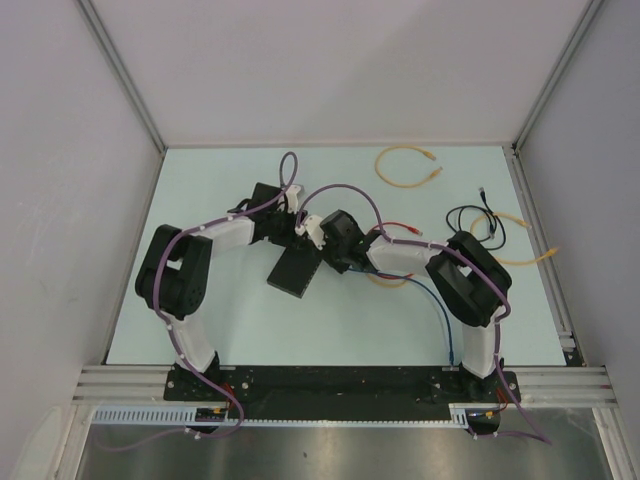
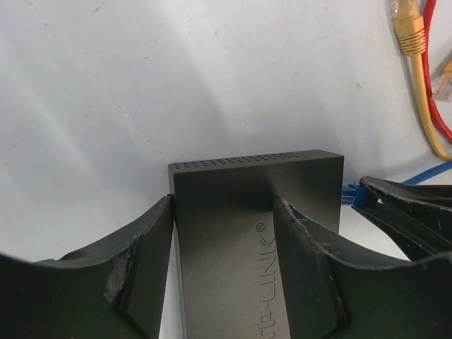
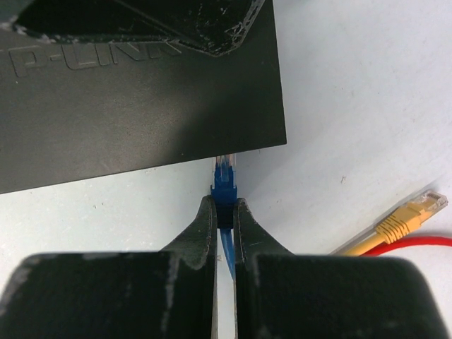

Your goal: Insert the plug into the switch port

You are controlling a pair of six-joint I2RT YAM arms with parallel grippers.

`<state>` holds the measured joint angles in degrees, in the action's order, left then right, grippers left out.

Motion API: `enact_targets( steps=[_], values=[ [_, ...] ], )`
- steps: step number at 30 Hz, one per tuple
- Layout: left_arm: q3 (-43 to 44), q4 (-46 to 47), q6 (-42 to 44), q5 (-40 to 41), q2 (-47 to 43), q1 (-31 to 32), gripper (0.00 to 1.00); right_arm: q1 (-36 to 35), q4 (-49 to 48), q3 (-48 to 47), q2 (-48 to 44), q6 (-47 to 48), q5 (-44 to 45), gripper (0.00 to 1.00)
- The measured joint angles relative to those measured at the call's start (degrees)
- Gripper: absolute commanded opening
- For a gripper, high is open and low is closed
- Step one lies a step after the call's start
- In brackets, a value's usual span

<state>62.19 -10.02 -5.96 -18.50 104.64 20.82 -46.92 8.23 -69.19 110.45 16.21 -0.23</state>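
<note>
The switch (image 1: 295,270) is a flat matte-black box lying at an angle mid-table, with raised lettering on its top (image 3: 141,106). My left gripper (image 2: 223,205) is open over it. One finger stands at the switch's (image 2: 247,183) left side and the other lies over its top face. My right gripper (image 3: 224,208) is shut on the blue plug (image 3: 224,185). The plug's clear tip meets the switch's long edge, and the sockets there are hidden. The blue cable (image 1: 430,295) trails back toward the right arm's base.
A yellow cable loop (image 1: 405,165) lies at the far side. A black cable (image 1: 480,222) and another yellow one (image 1: 520,255) lie at the right. A yellow plug (image 3: 409,215) and a red cable (image 3: 424,244) lie just right of the blue plug.
</note>
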Motion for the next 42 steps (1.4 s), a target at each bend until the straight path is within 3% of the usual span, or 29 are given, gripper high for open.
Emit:
enact_targets(
  steps=[24, 34, 36, 42],
  values=[
    [-6.67, 10.95, -9.33, -0.22, -1.55, 1.29, 0.52, -1.22, 3.5, 0.0, -1.18, -4.9, 2.12, 0.0],
    [-8.39, 9.07, -10.47, 2.45, -3.93, 1.07, 0.59, -3.89, 2.67, 0.22, -1.18, -5.66, 2.38, 0.01],
    [-7.69, 7.28, -10.47, 2.56, -3.93, 0.33, 0.61, -4.55, 2.29, 0.22, -1.18, -6.29, 2.1, 0.04],
    [-6.21, 2.03, -10.54, 0.68, -3.93, -2.4, 0.7, -5.27, 0.26, 0.22, -1.18, -9.68, 0.37, 0.33]
  ],
)
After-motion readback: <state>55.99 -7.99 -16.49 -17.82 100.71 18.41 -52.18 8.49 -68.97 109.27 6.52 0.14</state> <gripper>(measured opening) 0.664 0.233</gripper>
